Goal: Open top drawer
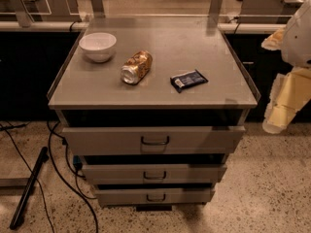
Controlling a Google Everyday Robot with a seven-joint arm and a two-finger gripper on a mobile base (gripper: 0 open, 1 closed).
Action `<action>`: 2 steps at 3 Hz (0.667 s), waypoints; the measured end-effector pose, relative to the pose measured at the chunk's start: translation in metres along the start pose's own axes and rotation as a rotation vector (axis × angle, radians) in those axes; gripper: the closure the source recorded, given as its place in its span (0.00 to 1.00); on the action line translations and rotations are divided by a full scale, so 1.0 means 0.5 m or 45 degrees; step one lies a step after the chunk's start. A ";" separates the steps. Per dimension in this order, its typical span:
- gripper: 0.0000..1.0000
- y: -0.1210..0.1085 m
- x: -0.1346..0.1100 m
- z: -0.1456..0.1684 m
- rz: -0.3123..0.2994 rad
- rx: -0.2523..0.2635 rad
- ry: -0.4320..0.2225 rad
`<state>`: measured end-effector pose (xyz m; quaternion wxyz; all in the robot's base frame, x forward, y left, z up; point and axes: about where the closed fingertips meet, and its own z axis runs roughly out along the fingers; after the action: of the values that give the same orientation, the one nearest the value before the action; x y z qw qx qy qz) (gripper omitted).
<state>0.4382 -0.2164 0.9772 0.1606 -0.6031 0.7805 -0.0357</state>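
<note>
The top drawer (107, 141) is the widest and tallest grey front of the three, directly under the cabinet top. It has a small dark loop handle (155, 141) at its centre. A dark gap shows between its upper edge and the cabinet top. My gripper (278, 119) is at the right edge of the view, a pale yellowish and white shape hanging beside the cabinet's right side, higher than the cabinet top. It is well to the right of the handle and touches nothing.
On the cabinet top (194, 42) stand a white bowl (97, 46), a tipped can (136, 67) and a dark snack packet (188, 80). Two narrower drawers (112, 173) sit below. Cables and a dark bar (29, 188) lie on the floor at left.
</note>
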 end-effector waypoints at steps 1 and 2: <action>0.00 0.000 0.000 0.000 0.000 0.000 0.000; 0.00 0.014 0.003 0.020 0.008 0.004 -0.029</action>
<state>0.4342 -0.2146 0.9657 0.1707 -0.6008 0.7804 -0.0295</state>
